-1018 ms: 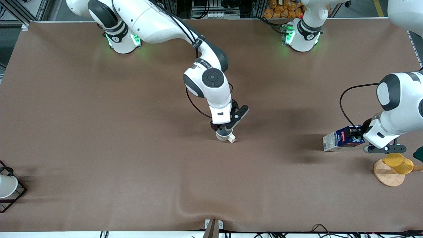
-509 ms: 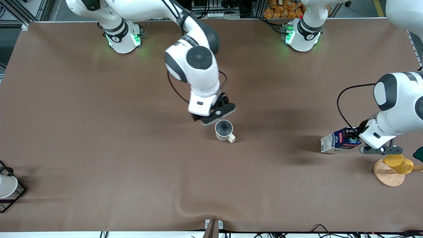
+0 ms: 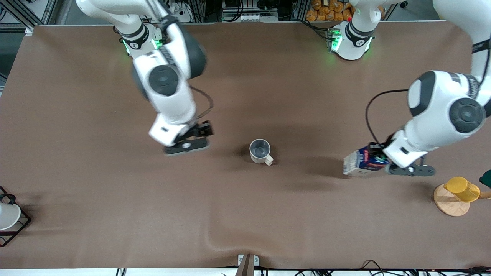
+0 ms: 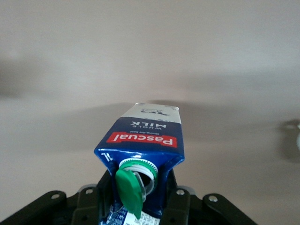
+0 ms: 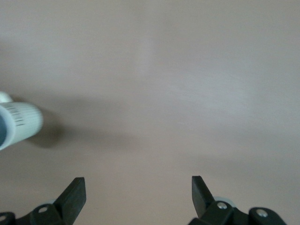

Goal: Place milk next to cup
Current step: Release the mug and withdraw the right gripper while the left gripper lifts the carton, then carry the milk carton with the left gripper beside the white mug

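The cup (image 3: 260, 150), an off-white mug with a grey inside and a cream handle, stands alone mid-table; it also shows at the edge of the right wrist view (image 5: 16, 124). My left gripper (image 3: 378, 158) is shut on the milk (image 3: 360, 161), a dark blue and white carton with a red label, and holds it tilted in the air toward the left arm's end of the table. In the left wrist view the milk (image 4: 143, 150) sits between the jaws, its green cap flipped open. My right gripper (image 3: 191, 138) is open and empty, up in the air beside the cup toward the right arm's end.
A yellow cup (image 3: 462, 189) hangs on a wooden mug stand with a round base near the left arm's end. A plain white cup (image 3: 7, 215) in a black wire frame sits at the right arm's end, near the front edge.
My right gripper let go of the cup, rose and swung away toward the right arm's end. My left gripper lifted the milk and carried it toward the cup.
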Robot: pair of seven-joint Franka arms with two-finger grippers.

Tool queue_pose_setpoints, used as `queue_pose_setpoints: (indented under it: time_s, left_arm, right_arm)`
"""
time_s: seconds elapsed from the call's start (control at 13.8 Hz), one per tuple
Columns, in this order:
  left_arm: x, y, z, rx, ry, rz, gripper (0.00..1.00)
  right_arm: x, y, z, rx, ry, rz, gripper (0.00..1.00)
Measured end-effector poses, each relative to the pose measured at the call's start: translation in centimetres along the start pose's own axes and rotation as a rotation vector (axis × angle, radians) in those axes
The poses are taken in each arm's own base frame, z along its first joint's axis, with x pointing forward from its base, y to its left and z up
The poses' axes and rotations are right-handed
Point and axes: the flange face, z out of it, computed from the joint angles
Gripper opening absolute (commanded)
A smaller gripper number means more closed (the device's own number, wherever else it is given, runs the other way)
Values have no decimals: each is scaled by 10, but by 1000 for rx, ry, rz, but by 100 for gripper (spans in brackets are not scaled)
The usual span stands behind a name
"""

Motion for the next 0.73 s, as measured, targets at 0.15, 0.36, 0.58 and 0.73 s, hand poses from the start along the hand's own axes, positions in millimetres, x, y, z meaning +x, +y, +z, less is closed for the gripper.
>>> queue_pose_setpoints:
  time_s: [0.15,0.36,0.58,0.73]
  left_arm:
    - [-13,55,-2,-22,-14,-42,47]
    - [-42,135,-1,-26,-40,-96,47]
    - [-68,192,11,-11,-66,-134,47]
    - [-88,230,27,1,-93,-142,47]
  right_arm:
    - [-5,57,-11,-4,-30,39,100]
    - [-13,123,-24,-2,-55,92,100]
    - [-19,202,-34,26,-85,121,100]
    - [-32,257,-40,67,-125,130,100]
